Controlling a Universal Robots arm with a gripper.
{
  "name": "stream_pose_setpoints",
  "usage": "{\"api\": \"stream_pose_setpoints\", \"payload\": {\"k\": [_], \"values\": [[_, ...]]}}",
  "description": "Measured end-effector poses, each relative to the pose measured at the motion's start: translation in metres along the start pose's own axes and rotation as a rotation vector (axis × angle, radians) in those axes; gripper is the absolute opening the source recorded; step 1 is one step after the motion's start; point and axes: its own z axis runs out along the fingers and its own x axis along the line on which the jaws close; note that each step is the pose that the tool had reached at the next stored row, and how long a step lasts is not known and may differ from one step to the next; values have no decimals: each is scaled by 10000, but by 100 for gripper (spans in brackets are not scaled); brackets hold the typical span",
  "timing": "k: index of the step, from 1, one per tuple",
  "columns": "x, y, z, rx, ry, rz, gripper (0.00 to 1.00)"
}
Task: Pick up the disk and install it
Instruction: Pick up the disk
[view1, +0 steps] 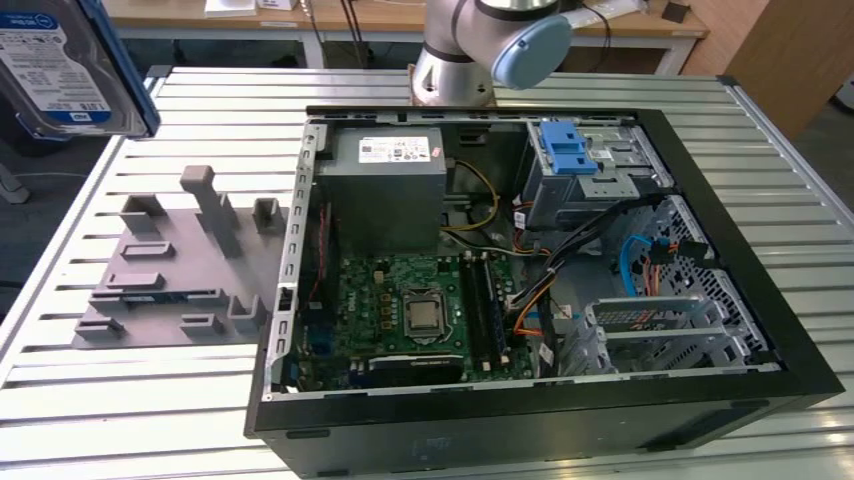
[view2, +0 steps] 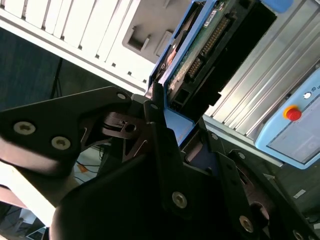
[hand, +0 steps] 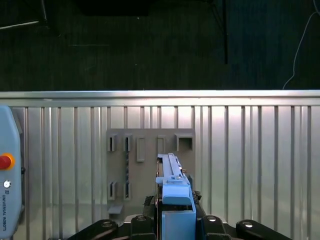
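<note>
Gripped disk over slatted metal table

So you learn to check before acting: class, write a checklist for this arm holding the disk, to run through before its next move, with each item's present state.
1. Disk gripped: ok, hand shut on its blue bracket.
2. Disk off the grey fixture: ok, held above it.
3. Computer case open: ok, side panel off.
4. Drive bay free: cannot tell.
5. Cables clear of bay: cannot tell.
</note>
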Motion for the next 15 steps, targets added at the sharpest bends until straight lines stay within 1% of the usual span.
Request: {"api": "stream_pose_setpoints", "payload": {"k": [7,12,15], "values": [[50,-182,3,-39,0,0,36],[90,-280,5,-55,0,0,36],[119,-320,6,-59,0,0,36]]}}
